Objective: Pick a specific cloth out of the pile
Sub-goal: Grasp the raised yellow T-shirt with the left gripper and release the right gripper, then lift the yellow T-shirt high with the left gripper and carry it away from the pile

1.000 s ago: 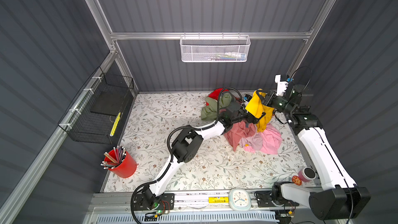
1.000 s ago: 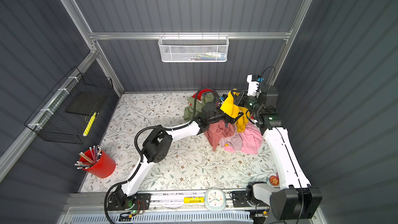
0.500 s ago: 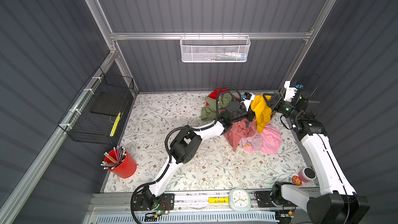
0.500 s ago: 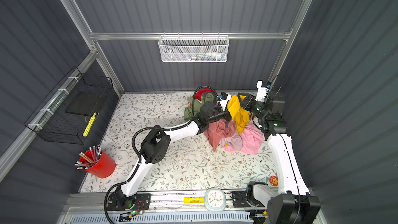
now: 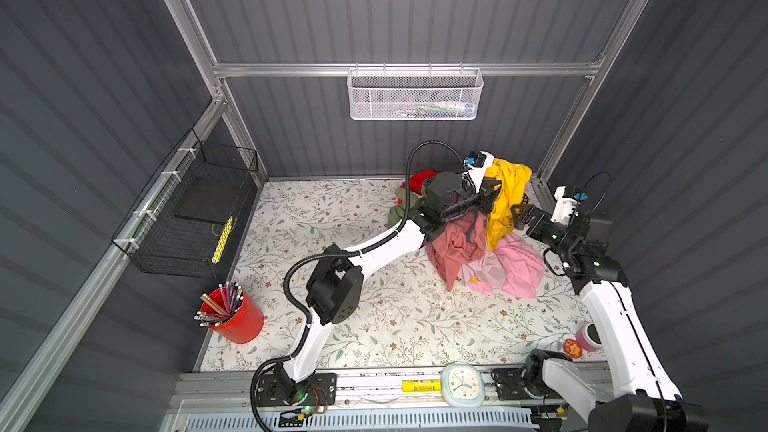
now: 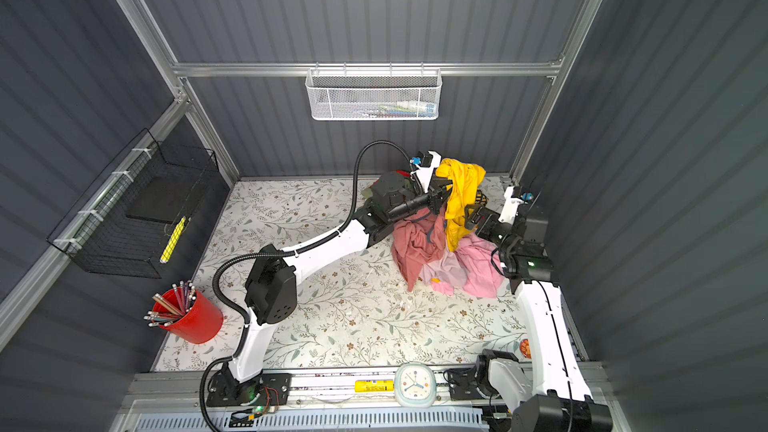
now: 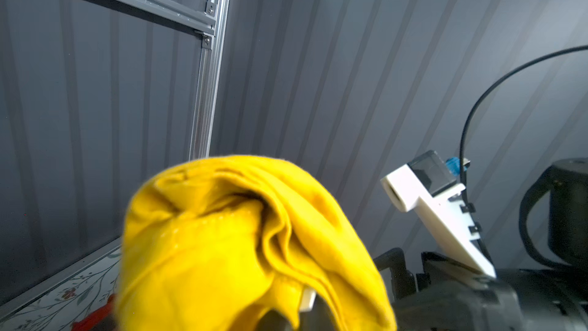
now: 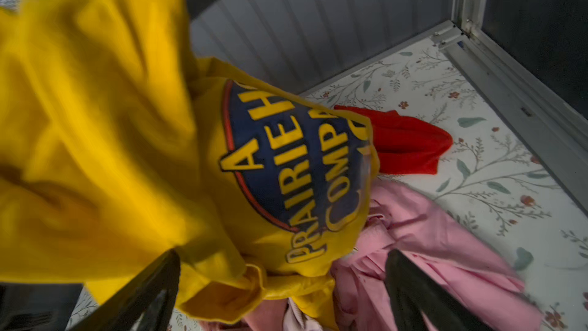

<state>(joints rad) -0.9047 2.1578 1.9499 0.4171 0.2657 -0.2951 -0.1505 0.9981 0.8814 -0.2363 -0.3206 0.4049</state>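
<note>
Floral-print desk (image 5: 374, 326) carries everything. The pile (image 5: 461, 247) sits toward the back right of it. It has a salmon-pink shirt (image 5: 453, 243) in front and a light pink garment (image 5: 521, 268) to the right. Olive green (image 5: 397, 214) and red garment (image 8: 407, 141) pieces lie at the back, partly hidden by the left arm.

The cloth (image 5: 509, 191), a yellow T-shirt, is raised over the pile. It hangs from the left pincer (image 5: 494, 197), with its lower end down against the pink garments. It shows in both top views.

Left pincer is clenched on an upper fold of the cloth. In the left wrist view the fabric drapes over it and hides the jaws.

Right pincer (image 5: 517, 217) is just beside the cloth on the right and well above the pile. It is released, gripping nothing. In the right wrist view its black fingers (image 8: 152, 284) are spread wide, with the cloth hanging ahead of them.

A navy emblem (image 8: 286, 160) with lettering faces the right wrist camera.
</note>
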